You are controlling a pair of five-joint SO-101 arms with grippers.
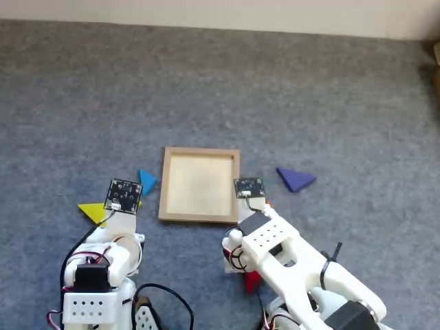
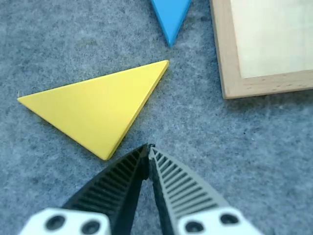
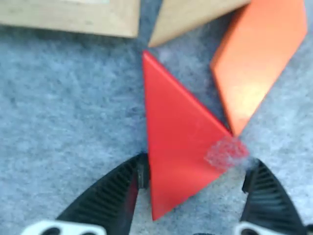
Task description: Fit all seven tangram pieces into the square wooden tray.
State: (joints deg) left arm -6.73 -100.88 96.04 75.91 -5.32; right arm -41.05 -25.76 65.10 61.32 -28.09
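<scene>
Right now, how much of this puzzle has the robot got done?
Nothing looks done: the square wooden tray holds no pieces. In hand: the right gripper is open astride the red triangle, not gripping it. The left gripper, shut, sits beside the yellow triangle. Left to place: those two, the blue triangle, orange parallelogram, purple triangle and a wood-coloured triangle, all outside the tray.

The desk [image 1: 206,89] is covered in grey cloth, felt-like, rough and fuzzy. The tray [image 2: 222,54] is pale bare wood, matt, with faint grain. The yellow triangle [image 2: 98,110] and blue triangle [image 2: 170,14] look smooth and matt. The red triangle [image 3: 178,142] is smooth, with a greyish fuzzy-looking patch near one edge. The orange piece [image 3: 259,54] has a soft sheen. The left pincer [image 2: 148,149] is ribbed matt plastic, one jaw black and one grey-looking, on white plastic; the right pincer [image 3: 196,174] looks the same but with both jaws black.
</scene>
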